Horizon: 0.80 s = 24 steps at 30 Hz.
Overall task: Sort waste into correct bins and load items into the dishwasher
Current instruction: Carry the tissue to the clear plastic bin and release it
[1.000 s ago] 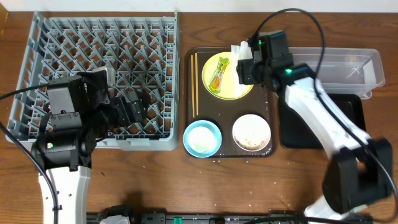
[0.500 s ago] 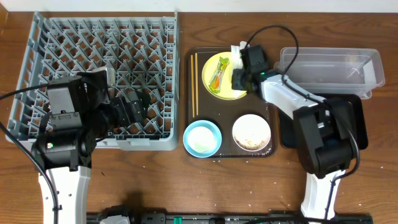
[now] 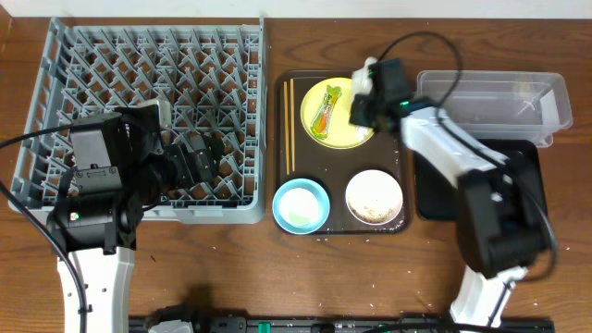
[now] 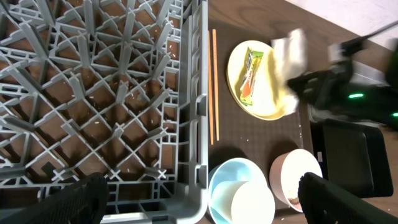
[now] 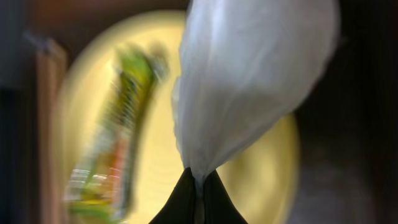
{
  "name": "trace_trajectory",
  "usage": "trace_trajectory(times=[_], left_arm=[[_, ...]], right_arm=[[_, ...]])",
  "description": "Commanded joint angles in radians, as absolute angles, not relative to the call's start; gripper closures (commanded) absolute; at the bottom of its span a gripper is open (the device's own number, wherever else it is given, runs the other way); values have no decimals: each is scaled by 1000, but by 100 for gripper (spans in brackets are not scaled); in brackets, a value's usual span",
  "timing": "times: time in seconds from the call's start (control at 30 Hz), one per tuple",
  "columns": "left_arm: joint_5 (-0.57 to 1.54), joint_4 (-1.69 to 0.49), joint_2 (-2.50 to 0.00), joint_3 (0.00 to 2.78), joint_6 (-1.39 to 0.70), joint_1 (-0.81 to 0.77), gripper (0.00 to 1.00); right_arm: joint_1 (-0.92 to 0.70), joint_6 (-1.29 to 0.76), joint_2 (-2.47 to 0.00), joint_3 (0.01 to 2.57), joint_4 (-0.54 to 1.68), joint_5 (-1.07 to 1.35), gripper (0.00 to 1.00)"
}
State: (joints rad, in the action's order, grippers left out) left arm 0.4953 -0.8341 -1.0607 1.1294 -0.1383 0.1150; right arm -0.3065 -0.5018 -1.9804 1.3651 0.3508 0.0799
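Crumpled white tissue: pinched at its lower tip by the right gripper, jaws fully closed on it, hanging over the right part of the yellow plate.

- Only the right wrist view shows the pinch. Overhead, the arm's black body covers the fingertips and just a bit of white sticks out at the plate's upper right edge. Left wrist shows the tissue as a blurred white patch over the plate's far edge.
- The right wrist view is blurred. The green-and-orange wrapper lies flat on the plate, left of the tissue, and I can't tell whether the two touch.
- Left gripper: jaws wide apart, holding nothing, over the right half of the grey dish rack.
- Left wrist shows a small white cup sitting in the light-blue bowl. Overhead it reads only as a paler centre.

Around it: the plate sits on a dark-brown serving tray with the chopsticks along the tray's left edge. The blue bowl and the white bowl are in its near row. Clear tub and black tray are just right of the serving tray. The right arm crosses over the black tray and hides part of it.
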Motion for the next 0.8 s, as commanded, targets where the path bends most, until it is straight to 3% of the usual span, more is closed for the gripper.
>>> trace_trajectory(times=[0.0,0.43,0.47,0.57,0.77], left_arm=[[509,-837,-1065,1150,-144,113,2],[509,-837,-1065,1150,-144,113,2],[509,-837,-1065,1150,-144,113,2],[509,-837,-1065,1150,-144,113,2],[509,-837,-1065,1150,-144,113,2]], right_arm=[[-219,-573,-1793,1377,371,130,99],[17,-998,-1763,1376,638,-210,99],[28,-994,-1774,1376,617,-196,96],[47,-958,-1778,1377,581,-103,69],[23,-780,-1732,1377,456,268,61]])
